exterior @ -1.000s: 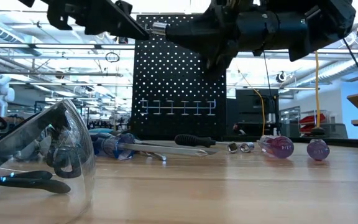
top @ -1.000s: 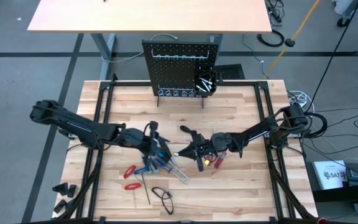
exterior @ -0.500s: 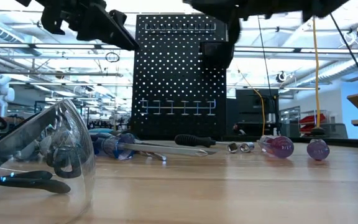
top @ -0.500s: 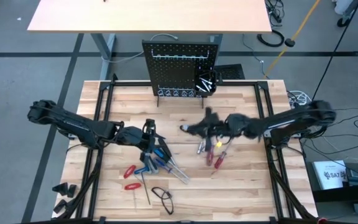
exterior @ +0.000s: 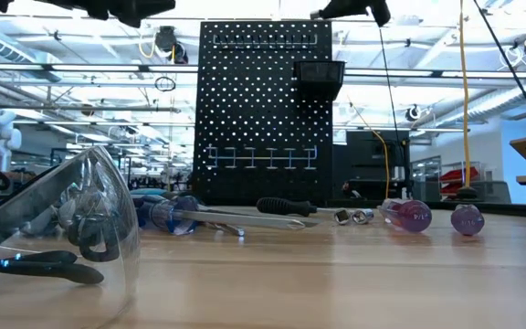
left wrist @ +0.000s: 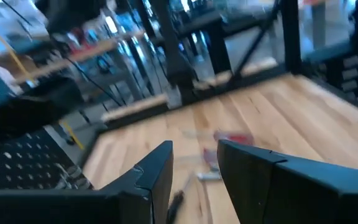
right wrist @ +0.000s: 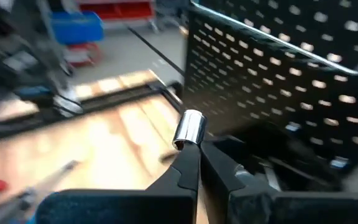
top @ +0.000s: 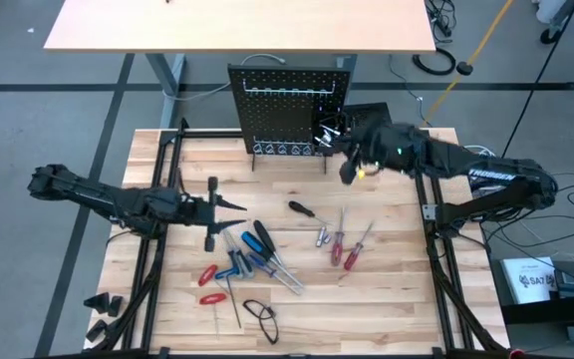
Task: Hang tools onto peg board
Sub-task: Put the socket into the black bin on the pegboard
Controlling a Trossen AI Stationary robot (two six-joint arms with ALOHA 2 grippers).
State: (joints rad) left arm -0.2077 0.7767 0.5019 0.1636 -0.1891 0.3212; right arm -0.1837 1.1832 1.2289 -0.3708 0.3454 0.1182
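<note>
Right gripper (right wrist: 191, 152) clamps a silver socket (right wrist: 188, 129) beside the peg board's bin (top: 329, 135); most tools (top: 252, 261) remain unhung

Left arm stretched low across the left side of the table, reaching toward the middle; left gripper (top: 229, 207) raised off the wood, fingers (left wrist: 253, 168) parted with a narrow gap, nothing between them. Right arm extended from the right edge toward the far side, wrist lifted high; right gripper (top: 350, 160) up by the board's right end, fingers (right wrist: 188, 163) pinched together on a silver bit (right wrist: 189, 129).
</note>
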